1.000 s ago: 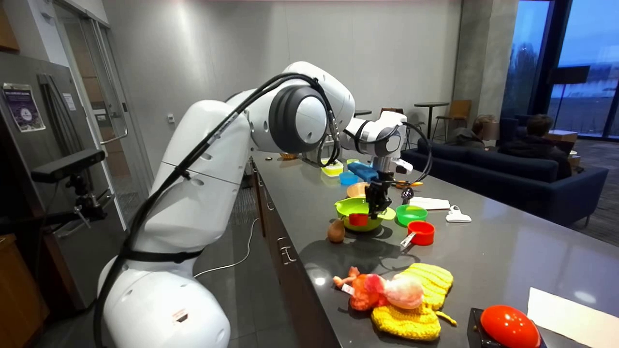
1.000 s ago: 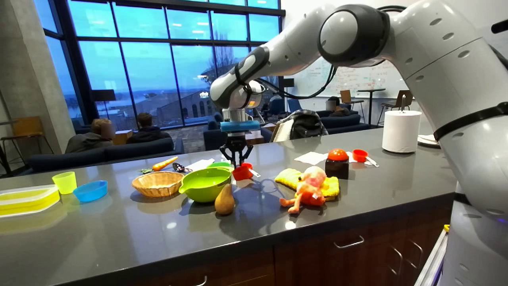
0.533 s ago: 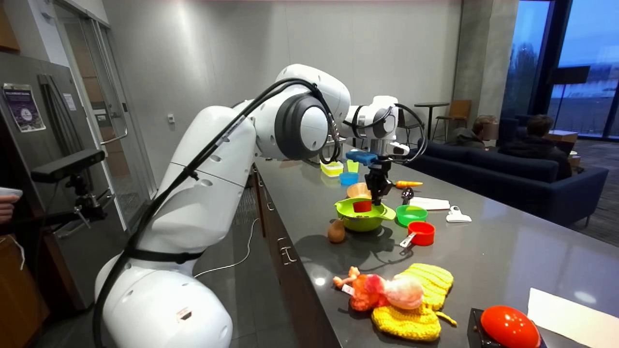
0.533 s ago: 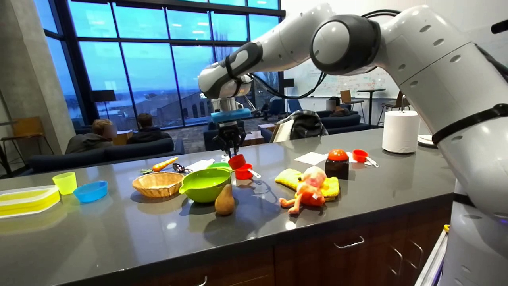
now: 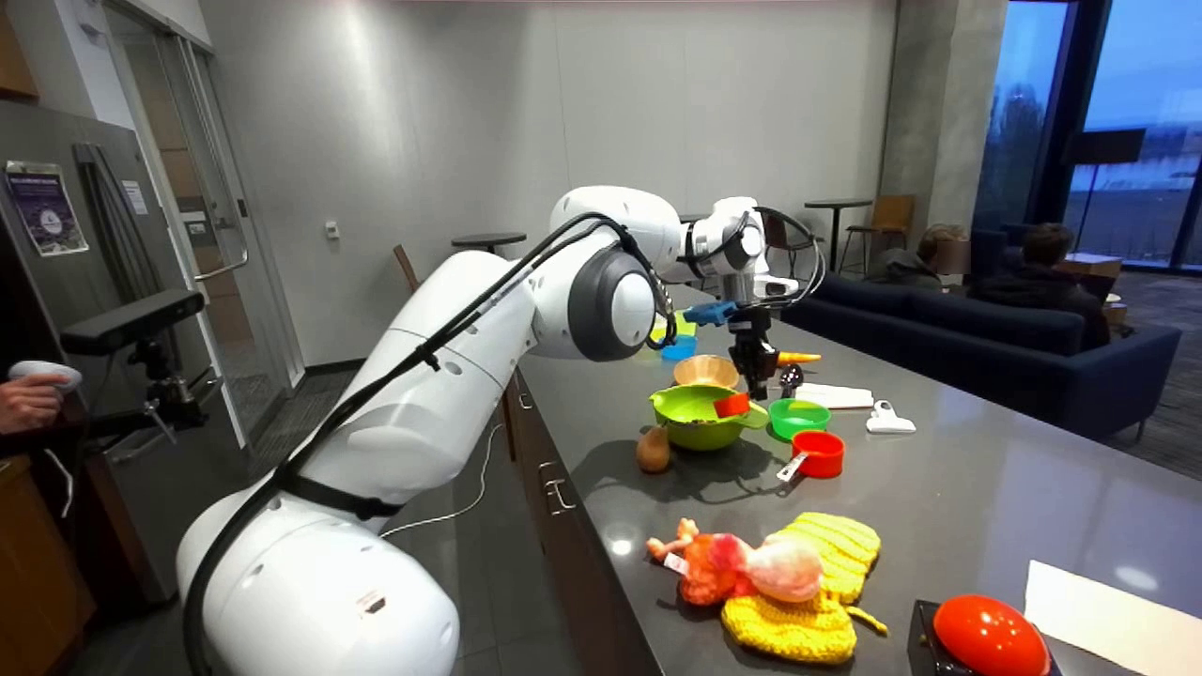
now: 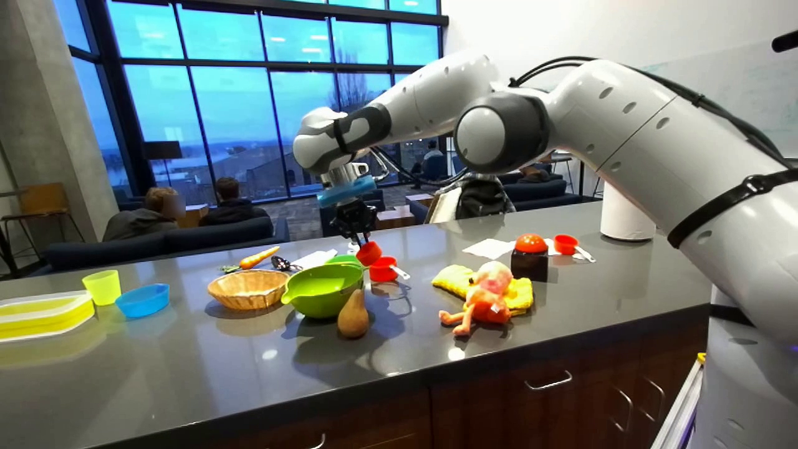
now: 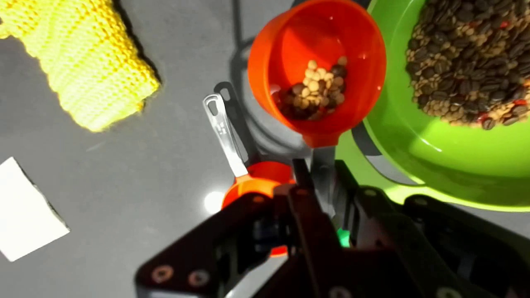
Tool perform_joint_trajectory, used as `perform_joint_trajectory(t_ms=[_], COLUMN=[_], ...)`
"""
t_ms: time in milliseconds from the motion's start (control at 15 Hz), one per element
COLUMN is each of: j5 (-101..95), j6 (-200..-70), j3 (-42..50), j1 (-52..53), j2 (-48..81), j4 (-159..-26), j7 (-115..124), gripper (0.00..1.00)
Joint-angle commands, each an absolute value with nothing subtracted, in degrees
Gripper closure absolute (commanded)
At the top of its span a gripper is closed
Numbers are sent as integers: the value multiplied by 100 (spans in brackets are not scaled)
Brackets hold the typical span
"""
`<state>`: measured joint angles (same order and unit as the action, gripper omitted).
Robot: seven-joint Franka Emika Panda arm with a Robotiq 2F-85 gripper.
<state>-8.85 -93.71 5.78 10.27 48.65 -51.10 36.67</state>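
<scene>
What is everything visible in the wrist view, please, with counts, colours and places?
Counter: 1, grey, background
Held measuring cup: 1, red, top centre
Second measuring cup: 1, red, lower centre, partly hidden
Bowl: 1, green, upper right
Dry mix: uncounted, mostly brown and tan, in bowl and held measuring cup
Knitted item: 1, yellow, upper left
Sheet: 1, white, left edge
Unidentified item: 1, green, bottom centre, mostly hidden
Tool: 1, black, bottom, gripping the held measuring cup
</scene>
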Motion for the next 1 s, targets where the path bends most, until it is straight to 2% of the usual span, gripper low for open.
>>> perform_joint_trajectory(t_ms=[0, 467, 933], j5=[-1341, -1701, -624], j6=[-8620, -7708, -7928], j3=[899, 1076, 504], j1=[1308, 1540, 1099], j2=[5600, 5956, 5861], j4=[-3935, -3115, -2906], j7=[4067, 4236, 4289], gripper=[96, 96, 96])
